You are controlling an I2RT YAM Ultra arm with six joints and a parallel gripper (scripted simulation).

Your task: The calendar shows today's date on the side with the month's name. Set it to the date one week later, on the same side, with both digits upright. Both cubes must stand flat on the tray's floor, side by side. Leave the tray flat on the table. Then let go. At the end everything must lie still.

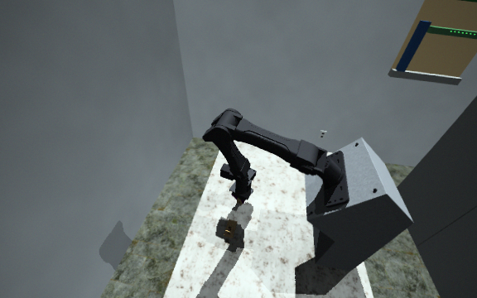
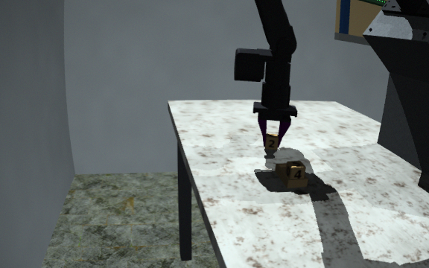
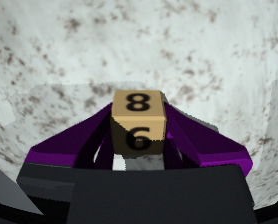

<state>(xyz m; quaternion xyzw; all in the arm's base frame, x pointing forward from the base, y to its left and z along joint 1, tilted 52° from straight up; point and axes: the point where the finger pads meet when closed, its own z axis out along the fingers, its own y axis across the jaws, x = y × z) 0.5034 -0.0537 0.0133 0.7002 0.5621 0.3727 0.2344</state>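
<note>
I find the hand (image 1: 239, 201) (image 2: 272, 145) (image 3: 138, 109) narrowed on one numbered cube (image 1: 240, 202) (image 2: 272, 138) (image 3: 138, 119), with a finger against each of two opposite sides. That grip leaves the printed faces between the fingers readable: an 8 and, partly shaded, a 6 or 9 in the wrist view, and an upright 2 in the exterior view. The cube appears to hang above the worktop (image 1: 280, 248) (image 2: 259, 219) (image 3: 215, 30), which I judge gives it room to travel without knocking anything.

The tray (image 1: 233, 225) (image 2: 297, 183) lies on the worktop at about seven o'clock from the held cube in the top view, five o'clock in the exterior view. It carries the second cube (image 1: 228, 231) (image 2: 297, 172), whose 4 faces the exterior camera; I cannot confirm that it sits fully flat. The month's name is not legible to me, so I cannot certify the starting date or the target.

In my judgement a digit change is in hand, with placing and release outstanding. The held cube should go down squarely beside its partner, since a tilted entry could catch the tray wall or nudge the seated cube
</note>
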